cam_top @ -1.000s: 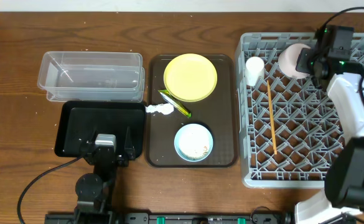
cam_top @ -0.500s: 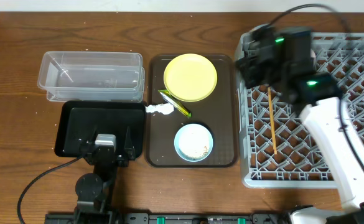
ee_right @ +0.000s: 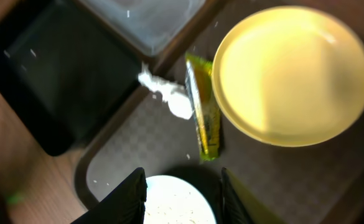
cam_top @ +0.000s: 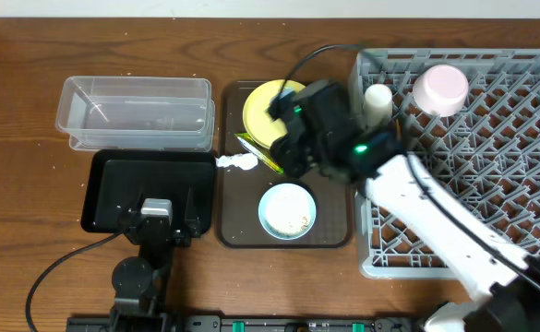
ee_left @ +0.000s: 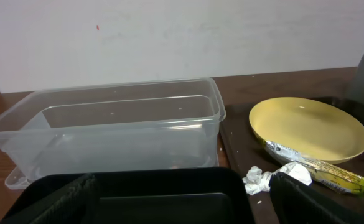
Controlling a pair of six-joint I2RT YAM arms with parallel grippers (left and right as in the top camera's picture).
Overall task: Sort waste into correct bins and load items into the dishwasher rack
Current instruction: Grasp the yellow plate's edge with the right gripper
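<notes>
Your right gripper point(ee_right: 182, 180) hangs over the dark brown serving tray point(cam_top: 237, 226) in the middle of the overhead frame. Its fingers are partly spread and pinch nothing. In the gap between them, at the bottom of the right wrist view, you see the rim of the light blue bowl point(ee_right: 172, 208), which sits on the lower half of that tray with a few white rice-like scraps point(cam_top: 294, 222) in it. Above the bowl, the green-and-yellow wrapper point(ee_right: 203, 121) lies flat on the tray along the left rim of the yellow plate point(ee_right: 287, 71). The crumpled white tissue point(ee_right: 166, 96) sits just beside the wrapper at the tray's left edge. The plate takes the upper half of the tray, and in the overhead view your right arm covers part of it. That arm reaches in from the lower right, crossing the left side of the grey rack point(cam_top: 500, 148). The pale pink cup point(cam_top: 440, 88) sits near the rack's top edge and the small white cup point(cam_top: 377, 100) in its upper left corner. Your left gripper point(ee_left: 183, 182) is at the lower left of the overhead frame, above the near end of the black tray point(cam_top: 113, 189). Its fingers are spread wide and hold nothing. The clear tub point(cam_top: 136, 112) stands just beyond the black tray, at the upper left.
</notes>
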